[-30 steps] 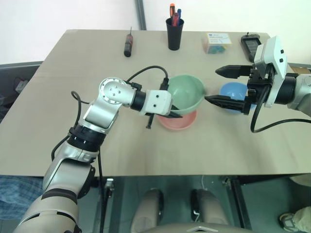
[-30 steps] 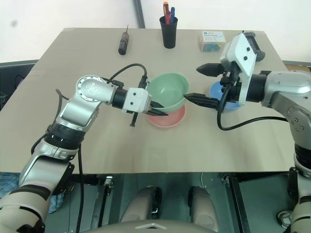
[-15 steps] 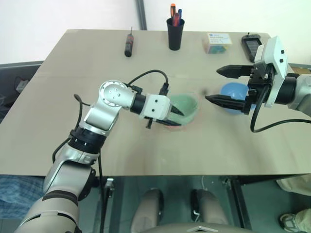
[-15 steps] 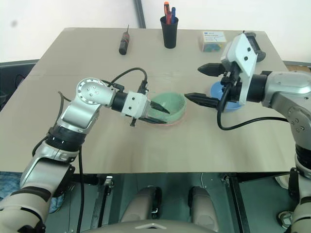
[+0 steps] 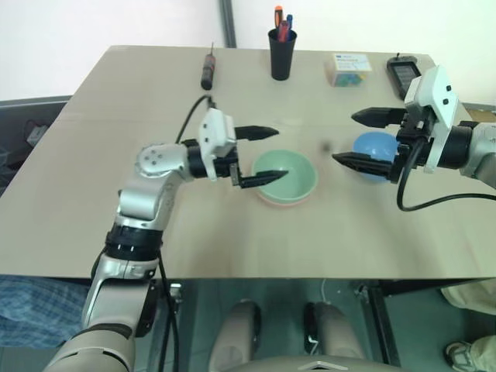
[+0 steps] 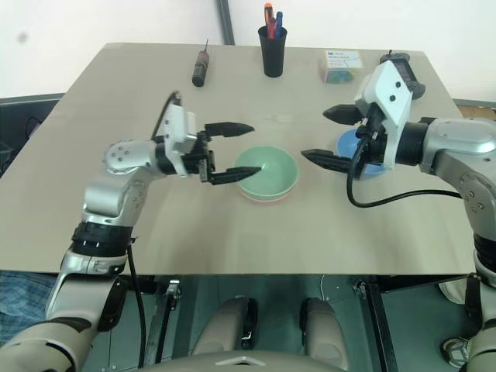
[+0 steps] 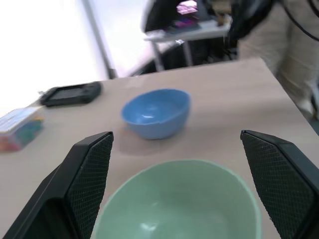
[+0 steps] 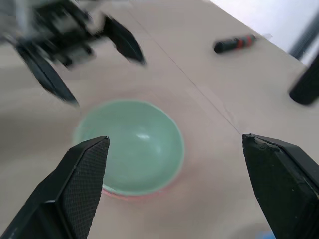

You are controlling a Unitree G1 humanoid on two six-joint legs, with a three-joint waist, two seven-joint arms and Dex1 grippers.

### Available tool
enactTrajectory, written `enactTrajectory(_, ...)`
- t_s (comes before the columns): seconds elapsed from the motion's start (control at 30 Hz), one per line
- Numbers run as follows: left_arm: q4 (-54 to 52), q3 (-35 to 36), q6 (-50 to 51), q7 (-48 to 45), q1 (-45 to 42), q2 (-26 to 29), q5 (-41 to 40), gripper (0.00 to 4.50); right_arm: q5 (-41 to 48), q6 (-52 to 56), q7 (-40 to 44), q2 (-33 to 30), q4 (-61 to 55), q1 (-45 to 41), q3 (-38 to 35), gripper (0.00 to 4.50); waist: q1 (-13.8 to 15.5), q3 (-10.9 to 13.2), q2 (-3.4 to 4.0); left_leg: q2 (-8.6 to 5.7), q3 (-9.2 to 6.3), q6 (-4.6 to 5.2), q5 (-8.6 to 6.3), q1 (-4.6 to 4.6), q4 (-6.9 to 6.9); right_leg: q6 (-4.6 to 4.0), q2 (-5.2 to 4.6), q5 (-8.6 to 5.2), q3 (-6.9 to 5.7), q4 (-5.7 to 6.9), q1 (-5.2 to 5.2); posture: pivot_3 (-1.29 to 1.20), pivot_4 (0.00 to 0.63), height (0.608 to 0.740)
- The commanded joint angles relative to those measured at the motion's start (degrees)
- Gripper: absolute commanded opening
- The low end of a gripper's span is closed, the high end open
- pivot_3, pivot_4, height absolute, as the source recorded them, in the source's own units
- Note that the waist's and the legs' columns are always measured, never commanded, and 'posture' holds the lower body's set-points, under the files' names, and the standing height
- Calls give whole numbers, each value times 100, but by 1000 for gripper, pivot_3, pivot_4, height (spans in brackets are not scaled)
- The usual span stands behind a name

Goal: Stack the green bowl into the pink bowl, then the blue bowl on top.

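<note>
The left gripper (image 5: 266, 156) stands wide with nothing between its fingers, just left of the green bowl (image 5: 285, 173), one fingertip apparently at its rim. The green bowl sits nested in the pink bowl (image 5: 284, 201), whose rim peeks out beneath. Right of the green bowl, the right gripper (image 5: 363, 137) is spread wide, empty, in front of the blue bowl (image 5: 374, 146) on the table (image 5: 116, 155).

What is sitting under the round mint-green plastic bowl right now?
The mint-green plastic bowl sits nested inside the round pale pink plastic bowl, of which just a thin rim shows. The pink bowl's inside is covered.
</note>
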Motion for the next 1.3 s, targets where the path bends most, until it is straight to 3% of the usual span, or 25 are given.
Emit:
enactTrajectory(0.03, -486, 561, 542, 200, 189, 151, -705, 4315, -483, -227, -126, -134, 365, 19, 158, 4500, 3, 0, 0, 0, -1, 0, 0, -1, 0, 0, 0, 0, 0, 0, 0, 0, 150, 740)
enactTrajectory(0.37, -720, 1314, 830, 280, 636, 622, -1277, 4315, -1685, -1033, -99, 211, 1900, 154, 1100, 4500, 3, 0, 1, -3, 3, -1, 1, 0, 0, 0, 2, 1, -1, -1, -1, 0, 150, 740)
enactTrajectory(0.67, -568, 1553, 755, 52, 627, 694, -1622, 4315, -2875, -2468, -130, 961, 4616, -642, 1691, 4500, -24, 1, 4, -5, 13, -7, 4, -1, 0, 0, 4, 1, 1, -3, -1, 0, 150, 740)
enactTrajectory(0.97, -636, 1487, 685, -42, 710, 711, -1595, 4399, -3185, -2744, 161, 1063, 4789, -573, 1583, 669, -56, 1, 3, -4, 7, -16, 9, 0, -2, 0, 3, 1, 0, -3, 0, 0, 150, 740)
enactTrajectory(1.03, -592, 1480, 659, -65, 684, 706, -1576, 4399, -3199, -2726, 172, 1045, 4735, -544, 1528, 422, -55, 1, 3, -4, 6, -11, 6, 1, -2, 0, 3, 1, -1, -3, 2, 0, 150, 740)
enactTrajectory(1.3, -487, 1478, 557, -146, 655, 716, -1521, 4399, -3100, -2315, 257, 1045, 3874, -527, 1349, 422, -87, 2, 4, -4, 4, -13, 8, 0, -2, 0, 4, 1, 0, -2, 0, 0, 150, 740)
